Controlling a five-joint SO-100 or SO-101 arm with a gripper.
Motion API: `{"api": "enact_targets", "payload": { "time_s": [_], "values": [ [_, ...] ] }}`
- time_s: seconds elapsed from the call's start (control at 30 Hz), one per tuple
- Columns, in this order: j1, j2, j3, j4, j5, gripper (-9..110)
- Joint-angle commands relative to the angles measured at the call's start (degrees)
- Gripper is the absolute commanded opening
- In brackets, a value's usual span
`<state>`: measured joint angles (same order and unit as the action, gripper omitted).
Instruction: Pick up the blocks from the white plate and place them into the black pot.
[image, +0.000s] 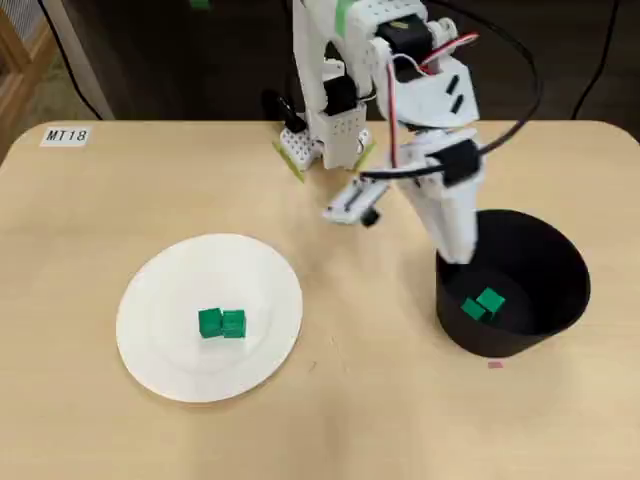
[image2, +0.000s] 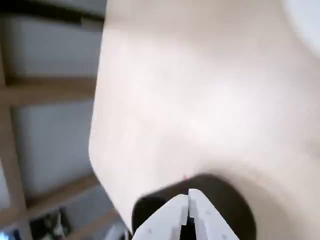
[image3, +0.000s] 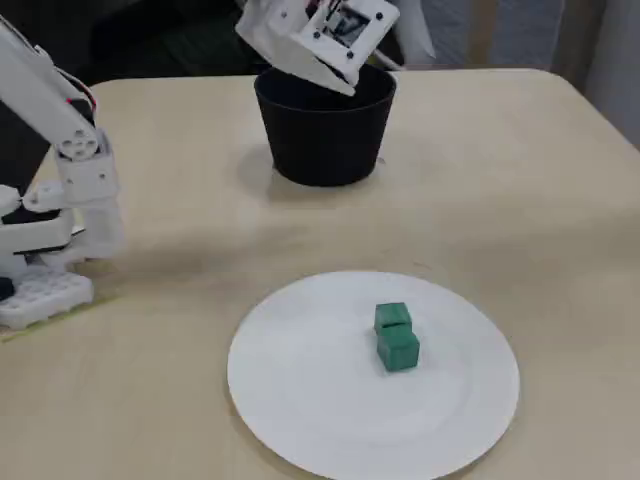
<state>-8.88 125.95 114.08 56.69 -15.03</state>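
Two green cubes (image: 221, 323) left on the white plate (image: 160, 300).
Likely light and rigid; pinch opposite flat faces. The gripper (image2: 188, 200), fingertips together and seemingly empty, sits over the black pot (image: 560, 290).

Four green blocks (image: 221, 323), one white plate (image: 160, 350), one black pot (image: 560, 290).

Pale wood table (image: 330, 420), rounded corners; dark floor behind; wooden frame (image: 20, 60) at left.
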Motion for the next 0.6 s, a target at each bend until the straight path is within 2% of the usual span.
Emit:
{"api": "enact_targets", "payload": {
  "time_s": [0.0, 0.17, 0.4, 0.57],
  "values": [
    [16.87, 4.04, -3.16, 4.48, -4.13, -2],
    [29.18, -2.11, -5.36, 10.02, -9.05, -2],
    [30.59, -23.2, -24.26, 24.87, -15.73, -2],
    [31.82, -33.31, -37.18, 29.79, -18.37, -2]
  ]
}}
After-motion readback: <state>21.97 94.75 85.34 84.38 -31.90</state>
